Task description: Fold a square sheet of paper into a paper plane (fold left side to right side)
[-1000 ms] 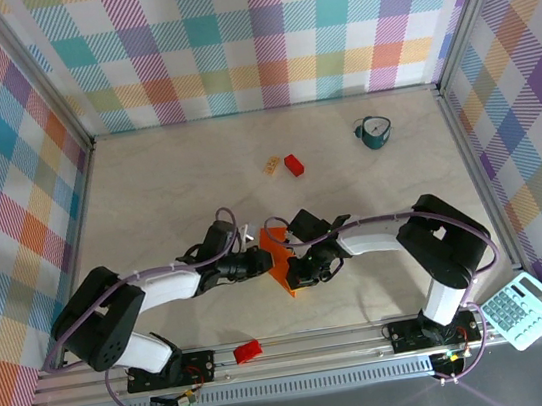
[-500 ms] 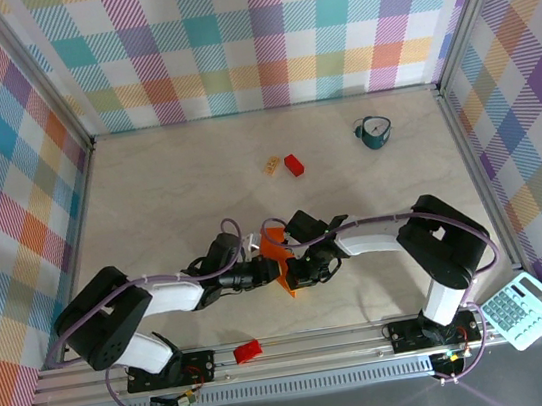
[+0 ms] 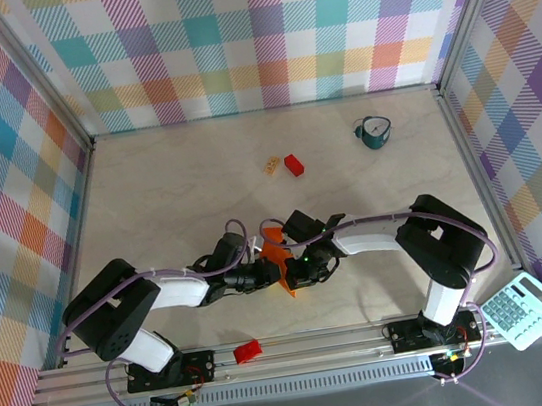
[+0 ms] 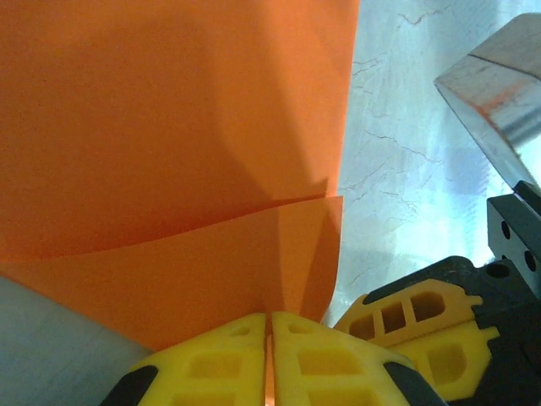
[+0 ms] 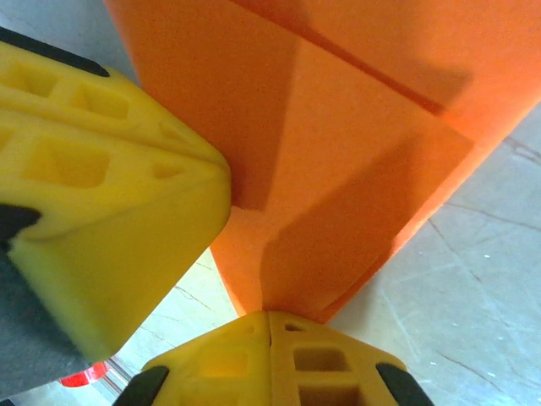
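The orange sheet of paper [image 3: 277,255] is folded into a narrow, layered shape and lies on the table between my two grippers. My left gripper [image 3: 265,273] comes in from the left and is shut on the paper's lower edge. In the left wrist view the paper [image 4: 169,152] shows a crease, and a thin strip of it sits between the pressed yellow fingertips [image 4: 269,355]. My right gripper [image 3: 297,269] is shut on the paper's other side. Overlapping flaps of the paper [image 5: 338,144] lie at its closed fingertips [image 5: 269,338].
A small red block [image 3: 294,165] and a tan block [image 3: 273,165] lie at mid-table behind the paper. A teal cup [image 3: 374,132] stands at the far right. Another red block [image 3: 247,351] sits on the front rail, and a calculator [image 3: 520,309] lies off the table's right corner.
My left gripper has slid right, up to the paper, and closed on its edge. The paper still lies on the table, and the left gripper now hides more of it from above. The right gripper has stayed shut in place.
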You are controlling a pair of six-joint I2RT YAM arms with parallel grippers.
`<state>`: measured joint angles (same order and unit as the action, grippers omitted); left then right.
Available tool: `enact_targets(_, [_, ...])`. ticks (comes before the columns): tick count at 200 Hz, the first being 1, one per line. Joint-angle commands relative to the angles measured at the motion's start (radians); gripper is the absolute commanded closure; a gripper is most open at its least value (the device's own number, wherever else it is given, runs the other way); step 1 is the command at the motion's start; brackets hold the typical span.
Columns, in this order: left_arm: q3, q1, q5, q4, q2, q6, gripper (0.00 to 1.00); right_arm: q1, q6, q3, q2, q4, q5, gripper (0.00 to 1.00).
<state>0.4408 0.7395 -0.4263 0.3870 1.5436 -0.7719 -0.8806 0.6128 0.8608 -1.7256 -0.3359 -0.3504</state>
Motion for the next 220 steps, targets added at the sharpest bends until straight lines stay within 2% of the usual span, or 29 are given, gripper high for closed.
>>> enact_targets(1, [0.028,0.006,0.101,-0.123,0.014,0.030,0.90,0.009,-0.020,-0.068,-0.092,-0.203,0.258,1.00])
enact_targets(21, [0.041,-0.006,0.125,-0.170,0.003,0.053,0.90,0.010,-0.022,-0.066,-0.092,-0.212,0.263,1.00])
enact_targets(56, [0.058,-0.077,0.118,-0.219,0.001,0.116,0.90,0.010,-0.028,-0.064,-0.088,-0.231,0.274,1.00])
enact_targets(151, [0.105,-0.293,0.061,-0.206,0.055,0.250,0.91,0.011,-0.022,-0.073,-0.072,-0.214,0.248,1.00])
enact_targets(191, [0.114,-0.298,0.026,-0.309,-0.102,0.293,0.91,0.020,-0.015,-0.071,-0.042,-0.192,0.214,1.00])
enact_targets(220, [0.075,-0.277,-0.052,-0.312,-0.191,0.288,0.91,0.040,-0.028,-0.069,-0.014,-0.168,0.197,1.00])
